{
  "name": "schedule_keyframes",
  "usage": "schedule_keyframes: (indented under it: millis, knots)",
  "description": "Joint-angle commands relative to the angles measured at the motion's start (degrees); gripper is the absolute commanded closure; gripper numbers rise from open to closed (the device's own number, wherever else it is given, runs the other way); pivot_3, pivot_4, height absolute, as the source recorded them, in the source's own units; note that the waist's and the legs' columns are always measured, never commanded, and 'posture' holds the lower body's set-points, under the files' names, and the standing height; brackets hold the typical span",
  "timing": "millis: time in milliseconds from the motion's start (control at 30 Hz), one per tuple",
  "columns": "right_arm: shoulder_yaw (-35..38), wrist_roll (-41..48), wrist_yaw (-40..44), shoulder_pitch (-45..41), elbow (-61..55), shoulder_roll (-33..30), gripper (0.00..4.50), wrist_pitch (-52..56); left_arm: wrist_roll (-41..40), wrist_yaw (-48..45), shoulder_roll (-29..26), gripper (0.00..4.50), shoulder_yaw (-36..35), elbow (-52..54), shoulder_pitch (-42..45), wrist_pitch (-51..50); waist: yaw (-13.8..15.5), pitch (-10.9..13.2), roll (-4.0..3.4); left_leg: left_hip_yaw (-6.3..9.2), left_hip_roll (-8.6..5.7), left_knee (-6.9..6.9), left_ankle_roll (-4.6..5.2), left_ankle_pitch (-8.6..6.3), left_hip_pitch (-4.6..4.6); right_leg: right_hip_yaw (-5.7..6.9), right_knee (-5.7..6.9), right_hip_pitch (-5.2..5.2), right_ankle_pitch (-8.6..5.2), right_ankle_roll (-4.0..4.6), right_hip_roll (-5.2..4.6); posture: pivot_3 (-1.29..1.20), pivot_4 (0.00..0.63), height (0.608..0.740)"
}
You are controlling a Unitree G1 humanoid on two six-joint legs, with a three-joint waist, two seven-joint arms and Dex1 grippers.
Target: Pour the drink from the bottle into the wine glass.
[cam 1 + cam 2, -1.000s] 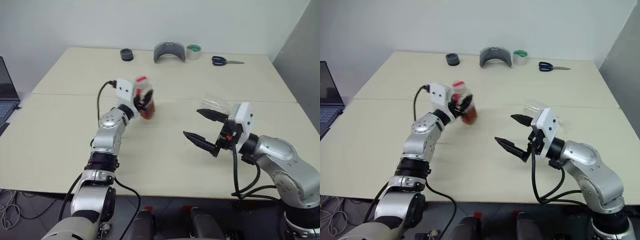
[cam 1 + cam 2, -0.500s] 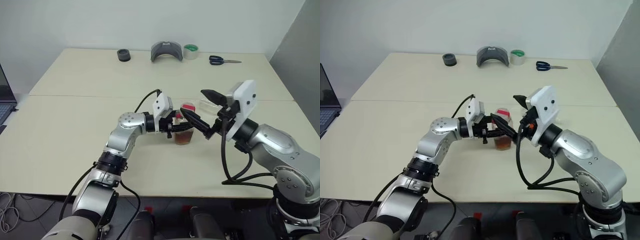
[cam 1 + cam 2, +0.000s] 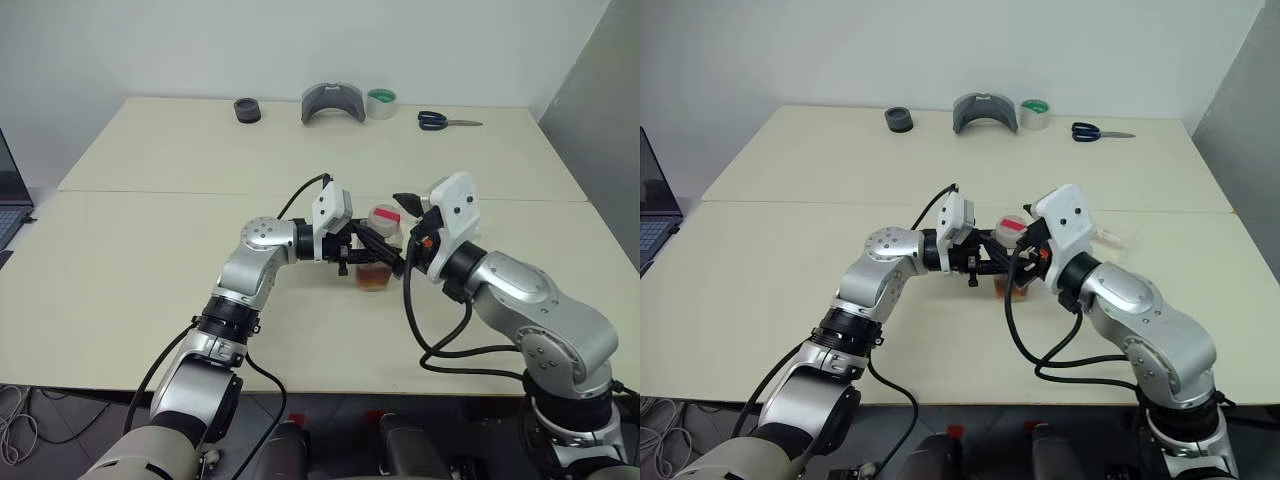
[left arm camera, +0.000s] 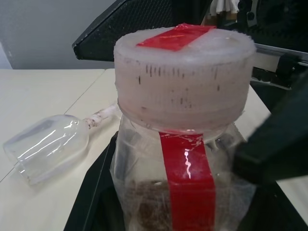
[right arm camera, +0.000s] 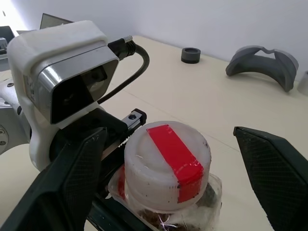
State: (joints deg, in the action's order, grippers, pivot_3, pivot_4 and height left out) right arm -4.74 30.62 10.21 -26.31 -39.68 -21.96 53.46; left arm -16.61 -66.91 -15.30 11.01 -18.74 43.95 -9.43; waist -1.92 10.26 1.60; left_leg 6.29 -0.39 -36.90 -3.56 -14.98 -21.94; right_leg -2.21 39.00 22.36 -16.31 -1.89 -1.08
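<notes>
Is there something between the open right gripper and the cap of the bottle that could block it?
Nothing visible does. In the right wrist view, the right gripper has its fingers apart on either side of the bottle cap, with no object in the gap. The left gripper grips the bottle lower down, below the cap.

We note both head views look down over the table [image 3: 150, 300]; each wrist view sits close, sharing the bottle [image 5: 166, 168] between the right gripper's fingers [image 5: 72, 178].
</notes>
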Motion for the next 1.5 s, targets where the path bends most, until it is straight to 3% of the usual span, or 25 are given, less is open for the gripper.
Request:
schedule_keyframes:
  millis: [33, 200, 300, 400, 467, 600, 700, 733, 800, 900, 1000, 1100, 1200, 1367, 1500]
  knots:
    - [0.1, -0.5, 1.3, -1.0, -0.7, 1.0, 0.92, -2.9, -0.1, 0.9, 0.4, 2.68, -1.1, 1.5, 0.5, 2.1, 0.0, 0.0, 0.00, 0.00, 0.00, 0.00, 0.00, 0.00, 0.00, 0.00, 0.00, 0.00, 0.00, 0.00, 0.00, 0.00, 0.150, 0.740]
    - [0.3, -0.3, 3.1, -0.8, -0.3, 1.2, 2.65, -3.8, -0.3, 1.1, 0.0, 2.68, -1.1, 2.0, 0.0, 2.0, 0.0, 0.0, 0.00, 0.00, 0.00, 0.00, 0.00, 0.00, 0.00, 0.00, 0.00, 0.00, 0.00, 0.00, 0.00, 0.00, 0.150, 0.740]
    - [-0.5, 1.5, 11.5, -1.4, 1.7, -1.0, 2.64, -7.4, -0.6, 0.5, -0.4, 2.68, -1.0, 2.6, -0.2, 1.4, 0.0, 0.0, -0.01, 0.00, 0.00, 0.00, 0.00, 0.00, 0.00, 0.00, 0.00, 0.00, 0.00, 0.00, 0.00, 0.00, 0.150, 0.740]
    - [-0.3, 4.2, 32.2, -6.5, 11.3, -8.5, 2.64, -13.9, -1.6, -1.9, -1.4, 2.68, -0.6, 3.5, 0.0, -0.1, -0.1, 0.1, -0.10, -0.07, -0.02, -0.03, 0.02, -0.01, 0.02, -0.02, -0.01, -0.01, 0.01, -0.02, 0.00, 0.00, 0.150, 0.740]
    - [-1.5, 2.9, 40.9, -9.4, 16.9, -12.7, 2.64, -17.2, -1.9, -3.2, -1.9, 2.68, -0.4, 4.0, 0.0, -0.7, -0.1, 0.2, -0.18, -0.07, -0.02, -0.04, 0.09, -0.04, 0.03, -0.01, -0.03, -0.03, 0.02, -0.04, 0.01, 0.00, 0.150, 0.740]
    - [-1.6, 4.4, 49.3, -15.1, 26.5, -16.1, 2.64, -14.7, -1.8, -3.6, -2.3, 2.68, -1.0, 4.4, 0.0, -1.3, -0.2, 0.2, -0.25, -0.07, 0.02, -0.02, 0.13, -0.06, 0.04, -0.01, -0.03, -0.02, 0.02, -0.03, 0.03, 0.00, 0.150, 0.740]
    - [0.7, 1.1, 43.1, -13.3, 26.0, -15.6, 2.64, -15.7, -1.9, -2.5, -1.9, 2.68, -1.5, 4.6, -0.1, -2.0, -0.1, 0.2, -0.25, -0.01, 0.01, -0.03, 0.13, -0.06, -0.01, 0.02, -0.03, -0.01, 0.01, -0.02, 0.01, 0.00, 0.150, 0.740]
    - [2.0, 1.0, 41.3, -12.4, 25.2, -15.3, 1.91, -15.7, -1.9, -2.3, -1.9, 2.68, -1.6, 4.7, -0.2, -2.1, 0.0, 0.2, -0.25, -0.02, -0.01, -0.03, 0.13, -0.06, -0.03, 0.01, -0.03, 0.00, 0.01, -0.02, -0.03, 0.00, 0.150, 0.740]
    - [5.4, 1.3, 36.5, -10.1, 21.5, -14.7, 1.30, -15.0, -1.7, -1.6, -1.7, 2.68, -1.5, 4.5, -0.2, -2.2, 0.1, 0.2, -0.25, -0.02, -0.03, -0.05, 0.13, -0.06, -0.05, 0.01, -0.03, 0.00, 0.01, -0.02, -0.06, 0.00, 0.150, 0.740]
    - [11.1, 9.1, 29.1, -5.3, 9.5, -13.3, 0.26, -8.1, -0.4, 1.5, -0.7, 2.68, -2.2, 1.7, 0.9, -0.2, 0.2, 0.2, -0.26, -0.01, -0.02, -0.07, 0.12, -0.06, -0.10, -0.01, -0.02, 0.04, 0.02, -0.03, -0.12, 0.00, 0.150, 0.740]
    - [11.9, 11.2, 19.7, -1.3, -0.4, -9.6, 0.21, -4.6, 0.0, 2.3, -0.2, 2.68, -2.4, -0.8, 1.9, 0.6, 0.2, 0.2, -0.27, 0.02, -0.02, -0.05, 0.12, -0.06, -0.11, 0.00, -0.04, 0.04, 0.01, -0.03, -0.10, 0.00, 0.150, 0.740]
    - [5.2, 1.6, 5.7, 1.9, -5.8, -3.3, 0.21, -4.2, 0.4, 1.9, 0.3, 2.68, -2.1, -2.8, 2.9, 1.7, 0.0, 0.2, -0.28, 0.00, 0.00, -0.03, 0.12, -0.06, -0.06, -0.01, -0.01, 0.04, 0.01, -0.03, -0.04, 0.00, 0.150, 0.740]
    - [-1.2, -6.7, -2.0, 2.7, -4.6, 1.1, 0.21, -5.7, 0.7, 1.1, 0.7, 2.68, -2.1, -4.2, 3.7, 2.5, -0.1, 0.2, -0.29, -0.05, 0.01, -0.05, 0.11, -0.05, -0.04, -0.06, 0.03, 0.06, 0.01, -0.04, 0.00, 0.00, 0.150, 0.740]
    - [-5.2, -14.2, -9.6, 1.8, -1.4, 8.4, 0.21, -7.2, 1.1, 0.3, 1.5, 2.68, -1.9, -6.3, 5.3, 3.7, 0.0, 0.2, -0.29, -0.05, -0.01, -0.03, 0.09, -0.05, -0.08, -0.06, 0.01, 0.10, 0.01, -0.03, -0.01, 0.00, 0.150, 0.740]
    - [-5.4, -17.0, -10.5, 1.6, -0.5, 10.5, 0.21, -7.8, 1.3, -0.1, 1.6, 2.68, -1.9, -6.9, 5.5, 4.3, 0.0, 0.2, -0.29, -0.07, -0.04, -0.04, 0.10, -0.05, -0.14, -0.08, 0.00, 0.17, 0.01, -0.03, -0.04, 0.00, 0.150, 0.740]
